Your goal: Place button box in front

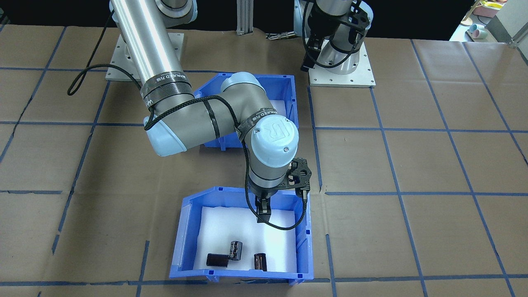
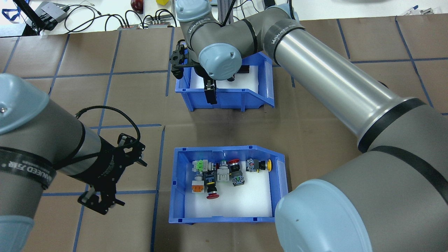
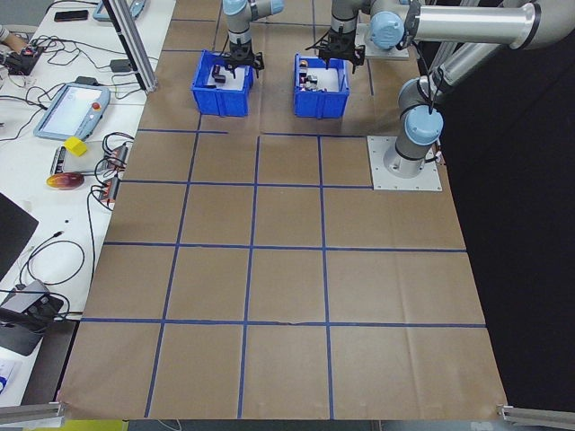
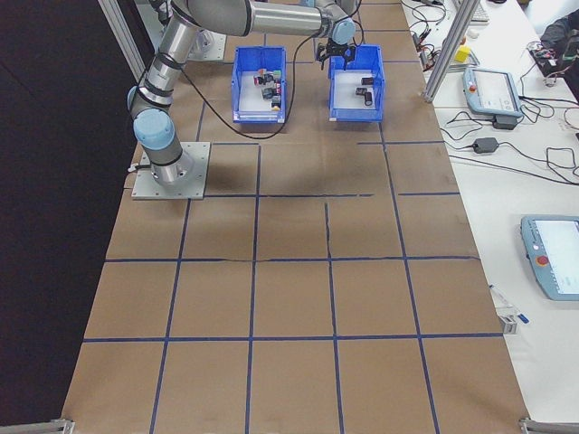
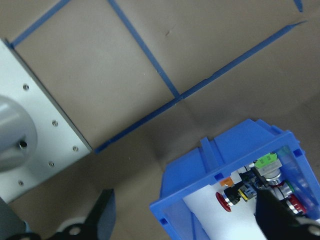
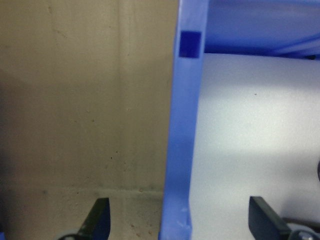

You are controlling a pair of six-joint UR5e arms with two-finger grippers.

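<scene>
While two blue bins sit on the brown paper table (image 2: 315, 119), the button box (image 2: 280, 182) lies at lower centre of the overhead view, holding about seven coloured switches. Above it, the other bin (image 2: 227, 99) holds three dark cylinders (image 1: 235, 250). The right gripper (image 2: 210, 91) straddles that bin's wall, fingers spread, and the left gripper (image 2: 101, 201) hangs open at lower left.

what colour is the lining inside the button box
White. The button box has a white foam liner under the switches, seen best in the overhead exterior view.
</scene>
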